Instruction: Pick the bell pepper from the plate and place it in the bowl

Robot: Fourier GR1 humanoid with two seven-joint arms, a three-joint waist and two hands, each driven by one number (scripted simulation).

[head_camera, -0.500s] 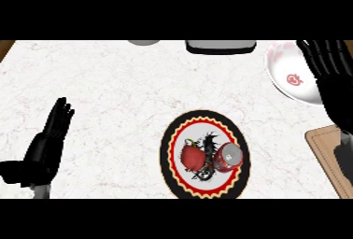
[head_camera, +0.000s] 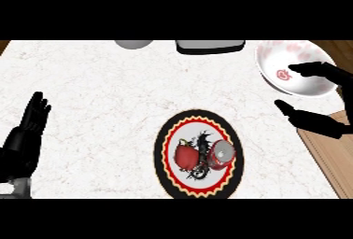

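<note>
Bell pepper [head_camera: 185,157] was red and sat on the plate [head_camera: 166,135], on the left half of its white centre, with a second red, partly grey object [head_camera: 222,155] just beside it on the right; that second thing looked like a drink can. As I read it from my station, nothing of the task had been done at this moment: the pepper lay untouched, and no robot hand was near it. The right robot hand [head_camera: 314,119] hung at the right edge of the table [head_camera: 103,84], thumb and fingers spread apart with nothing between them, its upper fingers lying over the rim of the white bowl [head_camera: 283,63], which stood at the far right corner and held nothing that I could see. The left robot hand [head_camera: 31,123] rested near the left edge, fingers straight and pointing up, well apart from the plate. By my judgement, the whole job was left: bring the right robot hand down to the plate, close it on the pepper, lift, carry it to the bowl and let go. A wooden board [head_camera: 331,154] lay along the right edge, to the right of the plate and in front of the bowl.
</note>
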